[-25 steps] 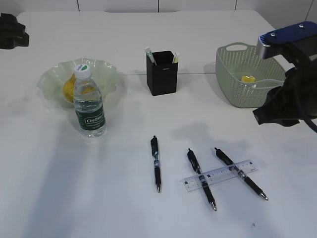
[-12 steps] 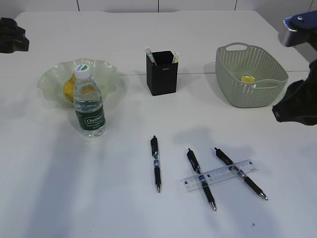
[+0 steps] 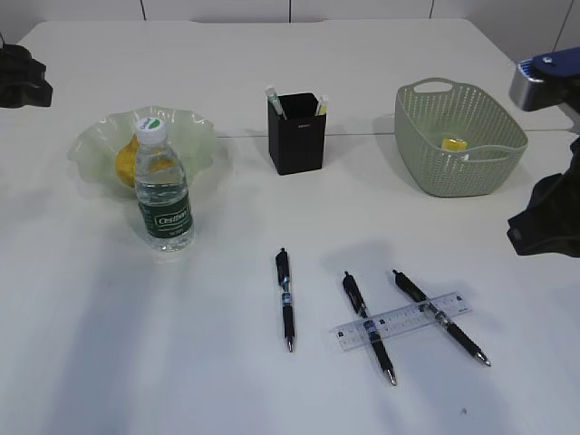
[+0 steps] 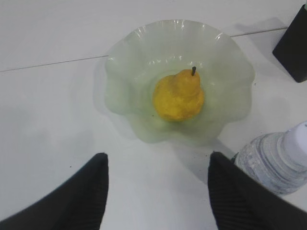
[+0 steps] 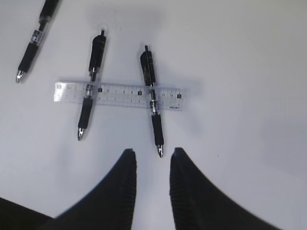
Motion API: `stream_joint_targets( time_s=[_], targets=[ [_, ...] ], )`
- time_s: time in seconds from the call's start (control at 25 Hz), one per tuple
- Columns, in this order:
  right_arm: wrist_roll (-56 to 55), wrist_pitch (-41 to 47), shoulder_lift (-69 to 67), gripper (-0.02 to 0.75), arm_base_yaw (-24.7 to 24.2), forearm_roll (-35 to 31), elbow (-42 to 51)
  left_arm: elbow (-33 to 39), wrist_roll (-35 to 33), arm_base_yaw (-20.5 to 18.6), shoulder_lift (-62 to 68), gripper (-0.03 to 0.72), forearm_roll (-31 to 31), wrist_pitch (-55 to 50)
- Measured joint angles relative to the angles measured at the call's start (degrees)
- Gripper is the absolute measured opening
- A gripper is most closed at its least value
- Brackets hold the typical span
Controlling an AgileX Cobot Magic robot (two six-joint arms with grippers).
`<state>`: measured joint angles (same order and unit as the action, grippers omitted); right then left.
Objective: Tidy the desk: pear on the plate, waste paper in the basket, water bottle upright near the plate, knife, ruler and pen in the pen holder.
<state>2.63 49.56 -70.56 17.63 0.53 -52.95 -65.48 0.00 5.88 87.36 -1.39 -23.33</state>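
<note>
I count three pens [image 3: 287, 299] and one ruler [image 3: 403, 320] lying crosswise over two; left gripper [image 4: 158, 184] wide open, right gripper [image 5: 151, 167] narrowly open, both empty.

Surface: white tabletop [image 3: 381, 54], plain, a thin seam [image 3: 362, 134] running across its far half. Backdrop: pale wall panels [image 3: 217, 9] showing beyond the far edge, dark vertical joints dividing them. Light: soft and even, casting faint grey shadows toward the viewer
</note>
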Motion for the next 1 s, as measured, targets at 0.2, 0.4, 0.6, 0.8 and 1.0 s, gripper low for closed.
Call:
stream_joint_targets(
  time_s=[0.2, 0.4, 0.6, 0.8, 1.0],
  targets=[
    [4.42, 2.93, 0.00, 0.184, 0.00, 0.01, 0.00, 0.00, 0.00, 0.00, 0.00, 0.463, 0.00, -0.05],
    [8.22, 3.36, 0.00, 0.184, 0.00, 0.01, 0.00, 0.00, 0.00, 0.00, 0.00, 0.463, 0.00, -0.41],
    [11.30, 4.26, -0.58, 0.184, 0.00, 0.01, -0.23, 0.00, 0.00, 0.00, 0.00, 0.463, 0.00, -1.56],
    [14.28, 8.93, -6.07, 0.184, 0.00, 0.01, -3.51, 0.00, 0.00, 0.00, 0.00, 0.463, 0.00, -2.69],
    [20.01, 11.19, -11.67, 0.184, 0.00, 0.14, -9.78, 0.00, 0.00, 0.00, 0.00, 0.463, 0.00, -3.14]
  ],
)
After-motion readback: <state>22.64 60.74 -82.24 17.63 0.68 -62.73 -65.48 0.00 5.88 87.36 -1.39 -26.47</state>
